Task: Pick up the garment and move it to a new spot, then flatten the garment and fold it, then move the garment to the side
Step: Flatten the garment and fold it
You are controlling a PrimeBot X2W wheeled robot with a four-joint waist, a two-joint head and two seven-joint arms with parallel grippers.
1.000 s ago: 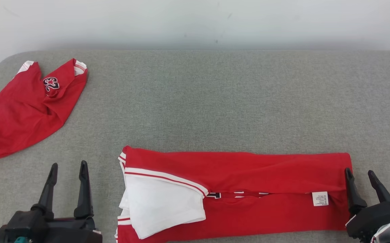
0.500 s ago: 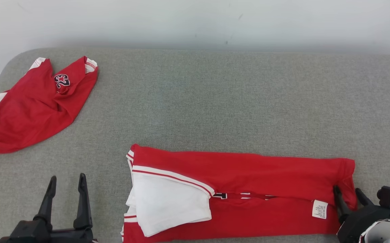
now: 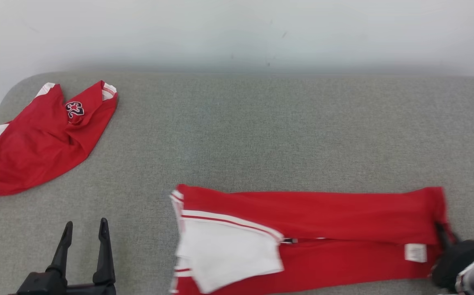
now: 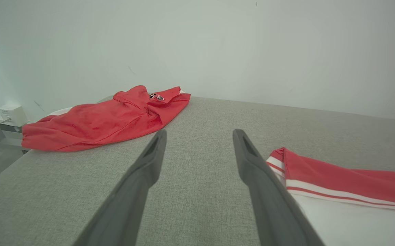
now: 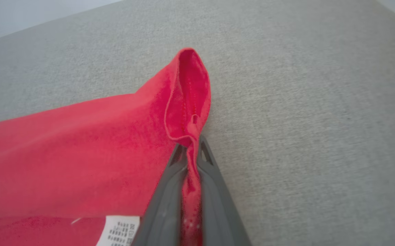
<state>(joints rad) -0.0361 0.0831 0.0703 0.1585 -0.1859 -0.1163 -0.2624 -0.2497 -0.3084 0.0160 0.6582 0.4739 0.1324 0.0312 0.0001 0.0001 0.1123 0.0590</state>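
Near the front of the grey table [image 3: 261,135] the folded red shirt [image 3: 311,217] lies, likely soft and limp; right gripper [image 5: 190,147] pinches its end hem, a fair hold, left gripper [image 4: 199,136] spread empty

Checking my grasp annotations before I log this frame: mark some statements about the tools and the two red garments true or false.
1. The right tool is shut on the folded jersey. True.
2. The left tool grips that jersey. False: it is open, holding nothing.
3. The crumpled red garment lies beside the right tool. False: it lies far left.
4. A white label shows near the gripped end. True.
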